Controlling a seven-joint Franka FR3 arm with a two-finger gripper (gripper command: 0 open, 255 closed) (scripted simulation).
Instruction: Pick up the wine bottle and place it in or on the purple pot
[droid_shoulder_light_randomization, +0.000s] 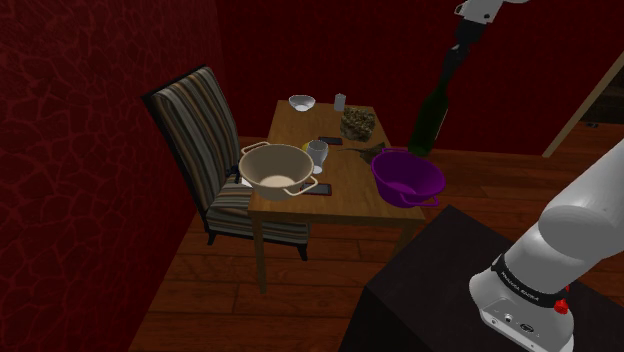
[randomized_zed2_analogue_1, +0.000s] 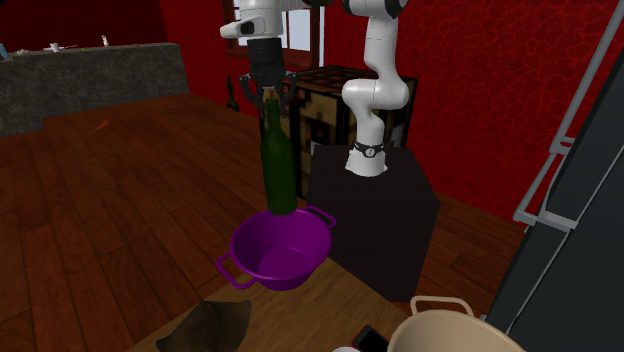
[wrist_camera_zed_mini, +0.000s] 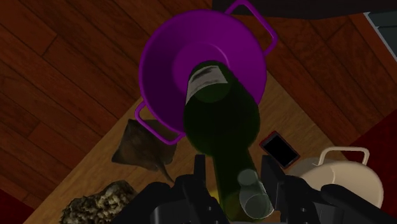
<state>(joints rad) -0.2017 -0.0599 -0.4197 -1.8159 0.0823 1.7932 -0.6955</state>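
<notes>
Gripper (wrist_camera_zed_mini: 234, 173) clenched on neck of wine bottle (wrist_camera_zed_mini: 222, 118), one finger each side. Bottle green, hanging upright, base over mouth of purple pot (wrist_camera_zed_mini: 159, 57), close to rim height. Pot sits at worktop (droid_shoulder_light_randomization: 345, 195) edge nearest stand (droid_shoulder_light_randomization: 430, 290). Near pot: flat dark stingray (wrist_camera_zed_mini: 143, 149), and black phone (wrist_camera_zed_mini: 280, 147) lying between purple pot and cream pot (droid_shoulder_light_randomization: 278, 172). Further along: glass (droid_shoulder_light_randomization: 317, 152), lumpy brown heap (droid_shoulder_light_randomization: 357, 123), white bowl (droid_shoulder_light_randomization: 301, 102) at far end. Striped chair (droid_shoulder_light_randomization: 200, 120) beside worktop; red wall (droid_shoulder_light_randomization: 80, 120) behind.
</notes>
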